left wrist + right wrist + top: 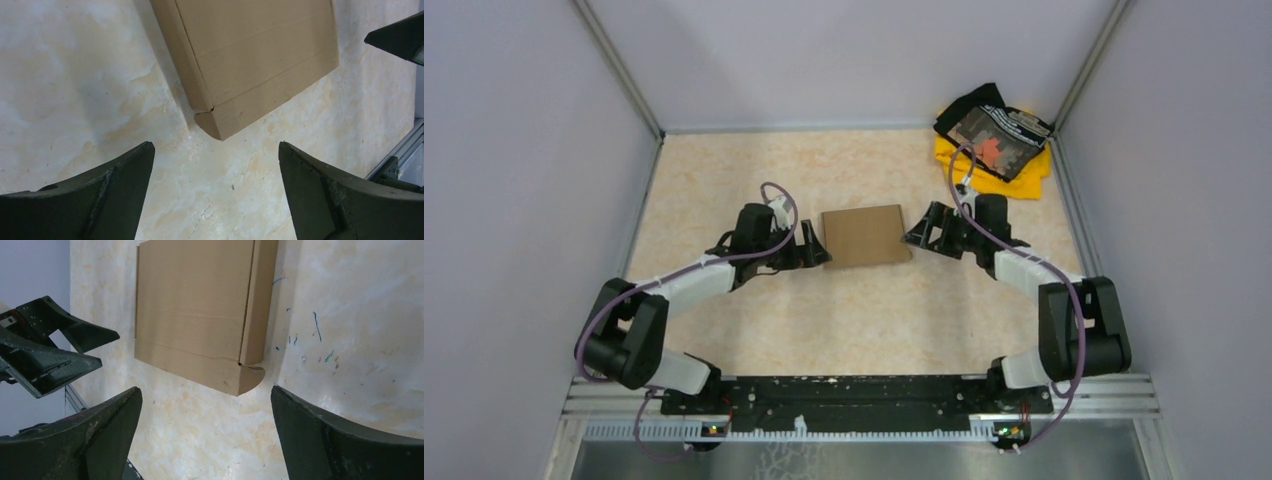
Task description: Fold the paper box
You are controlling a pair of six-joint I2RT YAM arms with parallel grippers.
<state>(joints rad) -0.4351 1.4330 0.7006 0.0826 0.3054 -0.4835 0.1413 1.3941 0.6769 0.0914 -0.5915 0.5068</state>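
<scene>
Paper box (865, 235) lies flat, lid down, mid-table (724, 180); left gripper (817, 251) just beside its left edge, right gripper (916, 237) just beside its right, both wide open & empty; risk: a one-sided push prob. slides or spins the light box, & its loose-looking near corner springs open.

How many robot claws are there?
2. The left gripper sits open just left of the paper box; the right gripper sits open just right of it. None look hidden.
</scene>
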